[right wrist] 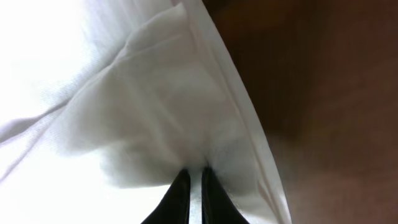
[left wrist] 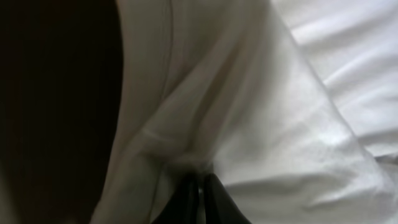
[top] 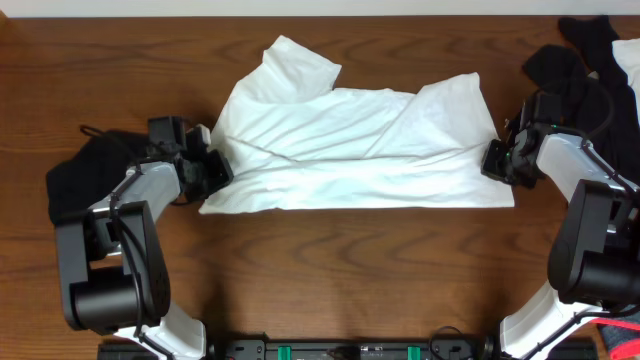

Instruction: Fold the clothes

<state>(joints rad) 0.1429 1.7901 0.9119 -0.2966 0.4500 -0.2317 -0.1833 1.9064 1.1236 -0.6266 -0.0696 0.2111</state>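
Note:
A white shirt lies spread across the middle of the wooden table, partly folded, with a sleeve poking up at the back left. My left gripper is shut on the shirt's left edge; in the left wrist view its dark fingers pinch the white cloth. My right gripper is shut on the shirt's right edge; in the right wrist view its fingers pinch a bunch of the white cloth.
A black garment lies on the table at the left, behind my left arm. More dark clothes and a white piece are piled at the back right. The table is dark brown wood.

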